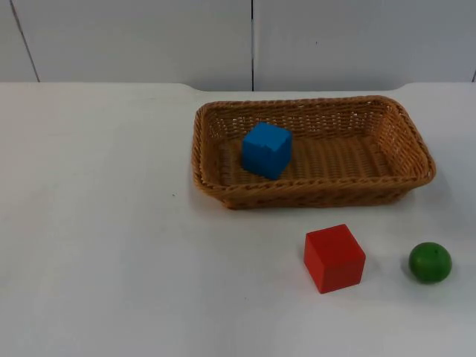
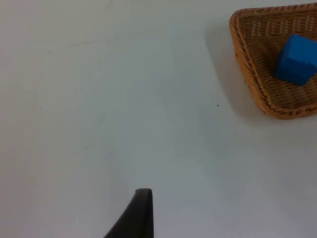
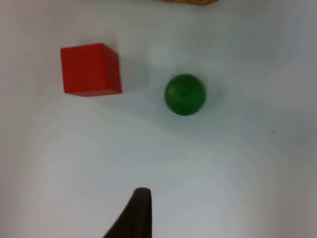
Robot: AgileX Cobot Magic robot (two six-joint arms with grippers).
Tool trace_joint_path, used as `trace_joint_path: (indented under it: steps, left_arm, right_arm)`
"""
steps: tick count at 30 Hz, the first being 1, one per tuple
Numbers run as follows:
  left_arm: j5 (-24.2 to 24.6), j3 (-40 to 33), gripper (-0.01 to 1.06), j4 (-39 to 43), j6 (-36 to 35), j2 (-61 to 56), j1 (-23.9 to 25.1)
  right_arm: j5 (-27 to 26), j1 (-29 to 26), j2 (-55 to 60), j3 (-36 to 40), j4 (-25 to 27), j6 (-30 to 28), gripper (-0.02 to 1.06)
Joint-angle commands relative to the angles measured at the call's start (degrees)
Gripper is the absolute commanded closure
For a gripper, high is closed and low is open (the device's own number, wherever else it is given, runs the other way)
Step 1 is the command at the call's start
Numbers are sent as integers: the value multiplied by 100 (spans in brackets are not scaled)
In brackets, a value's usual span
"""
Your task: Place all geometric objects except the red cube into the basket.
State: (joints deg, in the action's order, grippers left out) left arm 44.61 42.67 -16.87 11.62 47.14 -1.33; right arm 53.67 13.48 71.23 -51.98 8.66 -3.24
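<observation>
The green ball (image 1: 430, 262) lies at the lower right of the top view, near the red cube (image 1: 334, 257), with the blue cube (image 1: 266, 149) already in the left part of the basket (image 1: 416, 152). The ball could roll off if nudged during a grasp, or the red cube be bumped. Of each gripper one fingertip is visible, left (image 2: 140, 214) and right (image 3: 136, 213), so I cannot tell their state.

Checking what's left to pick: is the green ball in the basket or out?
Out. The green ball rests on the table, apart from the basket.
</observation>
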Motion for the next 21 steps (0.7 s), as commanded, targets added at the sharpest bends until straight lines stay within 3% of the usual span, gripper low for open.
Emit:
trace_joint_path:
  steps: [1, 3, 6, 10, 21]
  left_arm:
    - [-46, -29, 0, -71, 15, -32, 25]
    - [-46, -29, 0, -71, 15, -32, 25]
    - [-46, -29, 0, -71, 15, -32, 25]
    - [-46, -29, 0, -71, 15, -32, 25]
    - [-46, -29, 0, -12, 15, -32, 25]
  right_arm:
    - [-565, 556, 527, -51, -258, 355, 13]
    - [-693, 778, 712, -51, -508, 599, 14]
    - [-1176, 1418, 1329, -51, -1525, 1490, 16]
    - [-1586, 1649, 1844, -51, -2042, 1908, 16]
    - [-2473, 1377, 3012, -51, -2037, 1867, 16]
